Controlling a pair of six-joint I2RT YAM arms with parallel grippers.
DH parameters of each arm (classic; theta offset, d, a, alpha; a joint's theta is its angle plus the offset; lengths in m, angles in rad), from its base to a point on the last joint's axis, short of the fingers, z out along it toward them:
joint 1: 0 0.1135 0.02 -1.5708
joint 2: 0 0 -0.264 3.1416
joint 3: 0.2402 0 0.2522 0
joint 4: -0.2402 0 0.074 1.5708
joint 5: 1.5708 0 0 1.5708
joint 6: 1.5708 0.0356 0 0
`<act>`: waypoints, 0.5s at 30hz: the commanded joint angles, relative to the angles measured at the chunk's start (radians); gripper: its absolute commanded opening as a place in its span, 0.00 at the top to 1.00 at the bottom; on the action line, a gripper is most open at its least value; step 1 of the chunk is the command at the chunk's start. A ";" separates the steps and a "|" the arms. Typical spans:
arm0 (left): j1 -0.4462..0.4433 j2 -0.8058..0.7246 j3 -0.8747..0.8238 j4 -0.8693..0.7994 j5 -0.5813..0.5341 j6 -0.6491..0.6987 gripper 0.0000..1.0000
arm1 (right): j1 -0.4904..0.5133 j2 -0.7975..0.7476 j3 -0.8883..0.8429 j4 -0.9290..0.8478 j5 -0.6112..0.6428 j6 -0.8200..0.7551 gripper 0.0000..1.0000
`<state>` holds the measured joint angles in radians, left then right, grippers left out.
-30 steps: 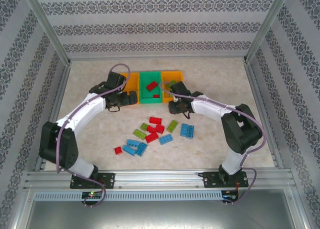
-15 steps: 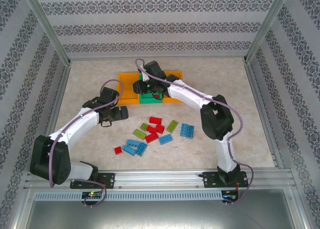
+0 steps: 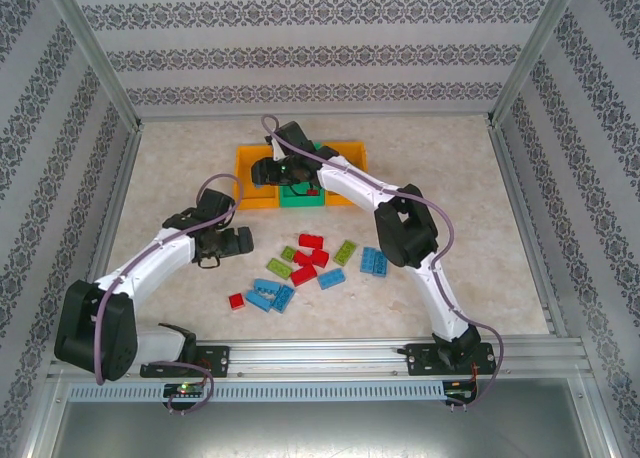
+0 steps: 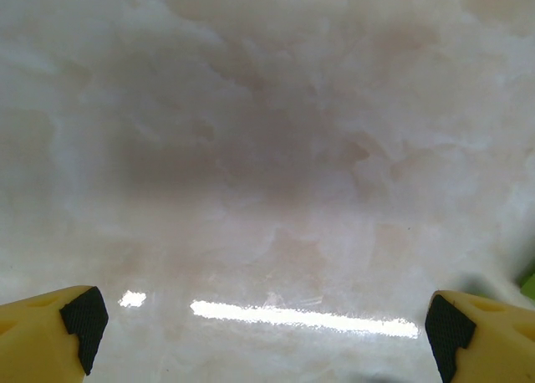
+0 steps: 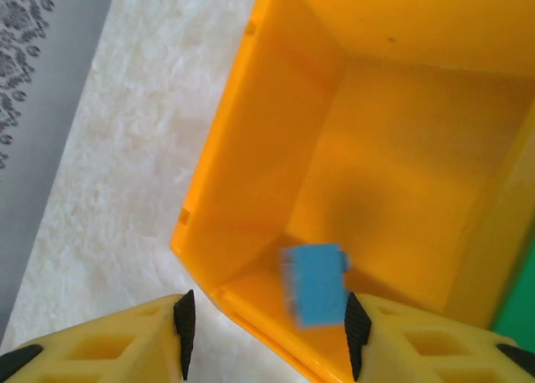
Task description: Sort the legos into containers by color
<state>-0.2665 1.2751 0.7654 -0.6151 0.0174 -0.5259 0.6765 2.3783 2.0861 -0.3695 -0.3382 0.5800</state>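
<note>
My right gripper (image 3: pixel 263 170) (image 5: pixel 266 333) hangs open over the left orange bin (image 3: pixel 246 159) (image 5: pixel 276 132). A blurred blue brick (image 5: pixel 315 283) sits between its jaws, close to the right pad, over the bin's floor. The green middle bin (image 3: pixel 291 200) is mostly hidden under the right arm, and the right orange bin (image 3: pixel 351 150) lies behind it. My left gripper (image 3: pixel 240 241) (image 4: pixel 259 324) is open over bare table with nothing between its fingers. Loose red (image 3: pixel 311 241), blue (image 3: pixel 375 261) and light green (image 3: pixel 345 251) bricks lie scattered mid-table.
A lone red brick (image 3: pixel 236 300) and blue bricks (image 3: pixel 270 294) lie nearest the front edge. Metal frame posts and patterned walls enclose the table. Bare marble surface (image 4: pixel 267 149) lies under the left gripper.
My right arm swung from the right bin across to the left orange bin, where the blue brick now shows between open jaws. My left arm drew back from the bins toward the near left.
</note>
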 commanded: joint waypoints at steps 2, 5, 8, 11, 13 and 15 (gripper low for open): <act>0.007 -0.069 -0.050 -0.041 0.027 -0.093 0.00 | -0.005 0.033 0.040 -0.030 0.006 0.030 0.38; 0.003 -0.122 -0.085 -0.054 0.055 -0.143 0.00 | 0.004 0.012 0.033 -0.026 -0.006 0.028 0.34; 0.002 -0.177 -0.105 -0.106 0.054 -0.168 0.01 | 0.012 -0.036 -0.011 -0.009 -0.009 0.019 0.31; -0.002 -0.235 -0.141 -0.147 0.084 -0.208 0.00 | 0.014 -0.093 -0.068 0.009 -0.004 0.023 0.29; -0.013 -0.271 -0.168 -0.164 0.096 -0.238 0.00 | 0.013 -0.129 -0.112 0.025 0.007 0.023 0.29; -0.031 -0.305 -0.201 -0.178 0.103 -0.270 0.00 | 0.010 -0.158 -0.153 0.038 0.021 0.022 0.29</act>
<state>-0.2760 1.0092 0.6037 -0.7082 0.0944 -0.7181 0.6788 2.3009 1.9793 -0.3542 -0.3374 0.6003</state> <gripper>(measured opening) 0.994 0.707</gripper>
